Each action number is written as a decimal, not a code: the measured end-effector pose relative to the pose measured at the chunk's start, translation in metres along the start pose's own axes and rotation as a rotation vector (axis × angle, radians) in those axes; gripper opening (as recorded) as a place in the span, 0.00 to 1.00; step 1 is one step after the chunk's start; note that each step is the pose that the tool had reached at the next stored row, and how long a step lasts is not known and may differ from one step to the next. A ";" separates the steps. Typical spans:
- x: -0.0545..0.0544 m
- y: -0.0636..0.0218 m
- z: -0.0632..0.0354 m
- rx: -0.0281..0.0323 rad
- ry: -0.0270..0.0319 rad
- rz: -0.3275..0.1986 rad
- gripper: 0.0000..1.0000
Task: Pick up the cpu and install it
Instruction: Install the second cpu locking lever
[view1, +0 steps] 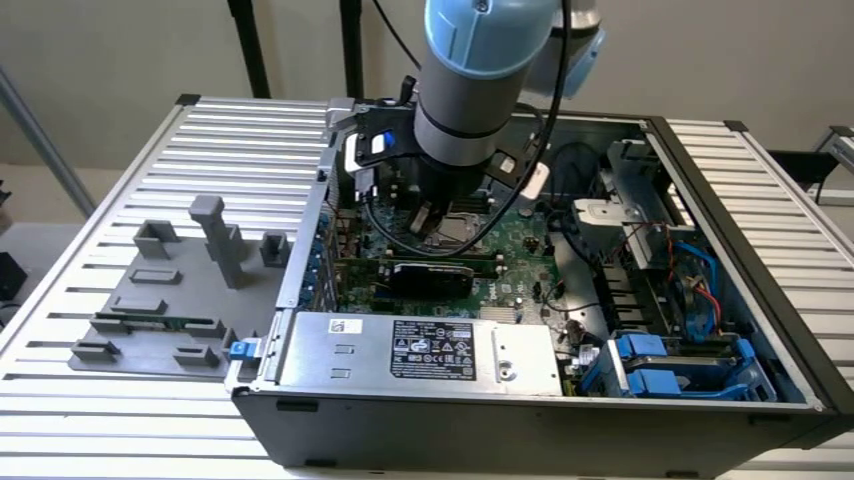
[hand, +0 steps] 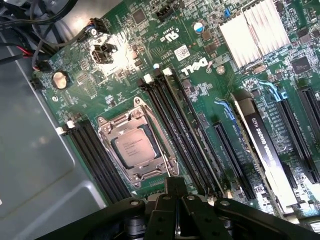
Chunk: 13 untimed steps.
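The cpu (hand: 134, 148), a square chip with a silvery top and printed text, lies flat inside the motherboard socket, with the metal frame (hand: 116, 121) around it. In the wrist view my gripper (hand: 175, 186) hovers a short way above the board, just off one corner of the socket, shut with nothing in it. In the exterior view the gripper (view1: 434, 222) reaches down into the open computer case (view1: 534, 420) over the green motherboard (view1: 514, 262).
Black memory slots (hand: 180, 125) flank the socket and a finned heatsink (hand: 255, 30) sits further off. A black expansion card (view1: 434, 275), the power supply (view1: 427, 350) and blue drive bays (view1: 667, 365) fill the case. A grey fixture plate with blocks (view1: 174, 300) lies at the exterior view's left.
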<state>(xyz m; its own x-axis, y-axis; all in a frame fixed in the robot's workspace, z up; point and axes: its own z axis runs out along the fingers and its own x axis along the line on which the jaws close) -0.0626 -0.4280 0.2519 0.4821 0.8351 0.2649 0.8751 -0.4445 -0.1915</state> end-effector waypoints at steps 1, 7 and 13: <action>-0.001 -0.0003 0.0008 0.0000 -0.0002 0.000 0.11; 0.000 -0.0037 0.0130 -0.0002 -0.0002 0.000 0.11; 0.002 -0.0088 0.0256 -0.0016 -0.0029 0.000 0.11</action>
<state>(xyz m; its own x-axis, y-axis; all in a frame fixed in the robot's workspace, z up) -0.0703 -0.4139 0.2300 0.4821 0.8360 0.2621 0.8751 -0.4451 -0.1900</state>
